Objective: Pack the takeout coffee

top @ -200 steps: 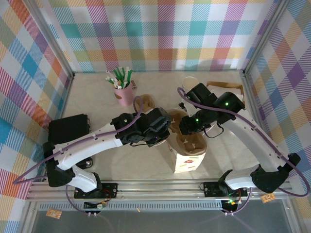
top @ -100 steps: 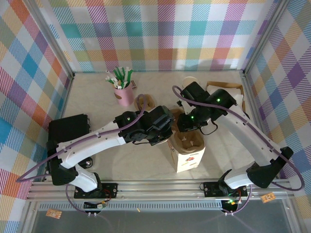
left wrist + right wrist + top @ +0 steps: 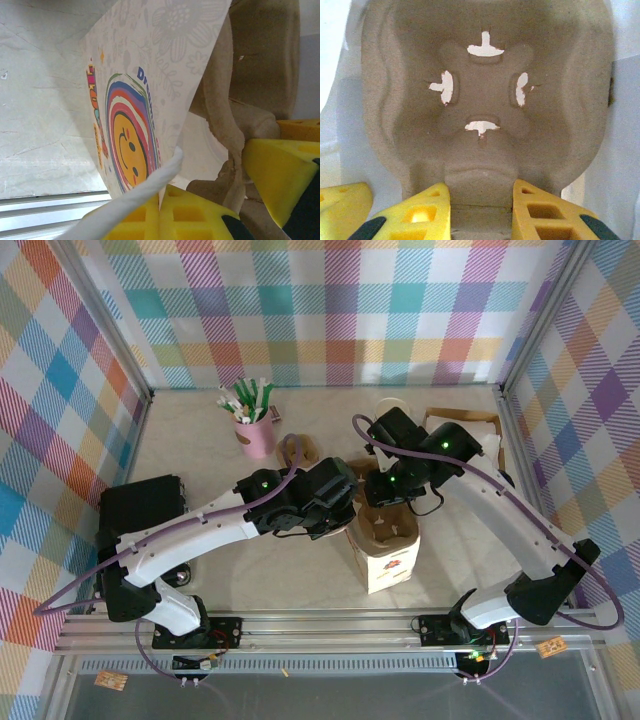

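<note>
At the left edge of the top view, a black box [image 3: 140, 505] is sitting on the pale table [image 3: 190, 445], and above and to its right a pink cup of green-and-white pens [image 3: 257, 435] is standing near the back wall. Toward the middle, the left arm is reaching across to the printed paper bag [image 3: 390, 568], which is standing upright in the lower centre of the frame. In the left wrist view, the left gripper [image 3: 160, 215] is clenched, its yellow fingers [image 3: 132, 220] pressing together on the bag's upper edge beside the white rope handle [image 3: 135, 200]. A brown cardboard cup carrier [image 3: 480, 65] is lying in the bag's open mouth. From the right, the right gripper [image 3: 480, 210] is grasping that carrier, a yellow finger sitting on each side of a raised ridge at its near rim. Further right, in the upper part of the top view, a cream cup [image 3: 388, 406] and an open brown cardboard box [image 3: 462, 420] are resting by the back wall. The takeout coffee is that cream cup.
</note>
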### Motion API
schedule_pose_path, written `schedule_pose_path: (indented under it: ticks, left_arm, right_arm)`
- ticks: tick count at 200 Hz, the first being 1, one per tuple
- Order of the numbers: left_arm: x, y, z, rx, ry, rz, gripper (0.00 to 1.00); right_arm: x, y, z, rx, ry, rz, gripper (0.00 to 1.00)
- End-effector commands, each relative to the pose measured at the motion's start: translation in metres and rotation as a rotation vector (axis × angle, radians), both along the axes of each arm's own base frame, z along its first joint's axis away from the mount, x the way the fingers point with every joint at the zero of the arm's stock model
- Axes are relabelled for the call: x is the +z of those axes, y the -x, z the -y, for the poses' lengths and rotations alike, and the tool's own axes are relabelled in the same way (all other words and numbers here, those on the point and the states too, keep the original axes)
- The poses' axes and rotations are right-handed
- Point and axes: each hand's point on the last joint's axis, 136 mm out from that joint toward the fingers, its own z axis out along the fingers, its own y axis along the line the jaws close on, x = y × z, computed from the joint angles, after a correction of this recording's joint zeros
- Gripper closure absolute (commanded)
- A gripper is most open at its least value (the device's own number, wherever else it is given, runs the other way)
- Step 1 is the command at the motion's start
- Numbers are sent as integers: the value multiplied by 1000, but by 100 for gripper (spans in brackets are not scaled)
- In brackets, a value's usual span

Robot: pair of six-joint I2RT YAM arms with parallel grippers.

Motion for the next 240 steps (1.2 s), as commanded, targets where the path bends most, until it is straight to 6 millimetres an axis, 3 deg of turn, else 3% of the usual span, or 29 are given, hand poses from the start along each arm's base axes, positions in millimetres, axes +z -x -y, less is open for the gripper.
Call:
schedule_pose_path:
  ticks: [1, 99, 240]
  left_arm:
    - [4, 15, 3, -48, 2, -31, 100]
    - [9, 10, 3, -2, 34, -18, 100]
    - [13, 7, -8, 68, 44, 3, 100]
  right_arm:
    - [1, -9, 2, -17, 18, 50, 100]
    - [-19, -2, -7, 28, 47, 61, 100]
    - [-41, 18, 2, 80, 130, 88, 100]
